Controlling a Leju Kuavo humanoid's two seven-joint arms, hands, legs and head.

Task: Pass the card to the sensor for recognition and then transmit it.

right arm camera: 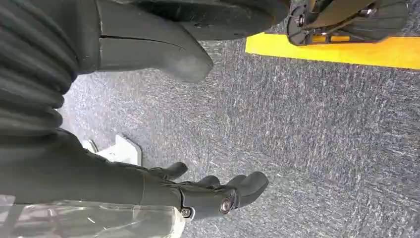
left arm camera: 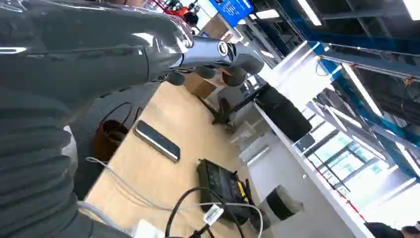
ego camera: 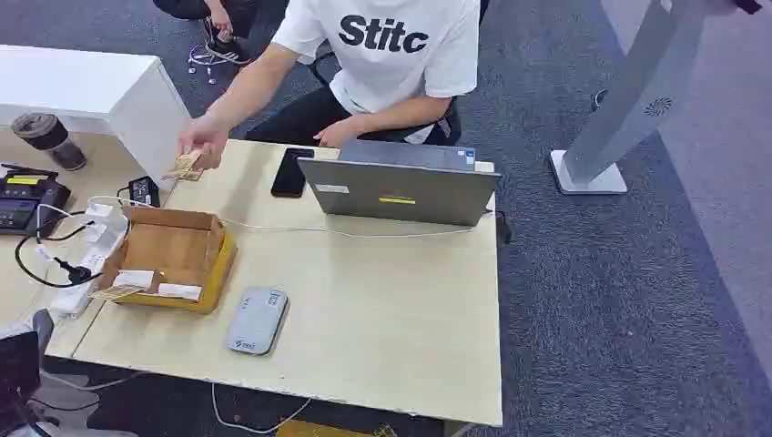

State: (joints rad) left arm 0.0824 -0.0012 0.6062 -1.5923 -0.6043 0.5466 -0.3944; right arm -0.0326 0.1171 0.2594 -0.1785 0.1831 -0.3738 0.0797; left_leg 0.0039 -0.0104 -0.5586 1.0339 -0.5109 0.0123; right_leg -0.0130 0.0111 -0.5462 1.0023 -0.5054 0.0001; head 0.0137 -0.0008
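A grey flat sensor [ego camera: 257,320] lies on the wooden table [ego camera: 382,309] near its front edge. To its left stands an open cardboard box [ego camera: 173,250] with white cards [ego camera: 137,278] lying at its near end. A person's hand holds a small stack of cards [ego camera: 187,166] over the table's far left corner. My left hand [left arm camera: 218,59] hangs over the neighbouring desk, fingers loosely extended and holding nothing. My right hand [right arm camera: 218,193] hangs over the grey carpet, its fingers apart and empty.
A seated person in a white T-shirt [ego camera: 391,45] faces me behind an open laptop [ego camera: 401,187] and a black phone [ego camera: 289,173]. A power strip and cables [ego camera: 86,250] lie left of the box. The left desk carries a black device [left arm camera: 223,188] and a cup [ego camera: 50,138].
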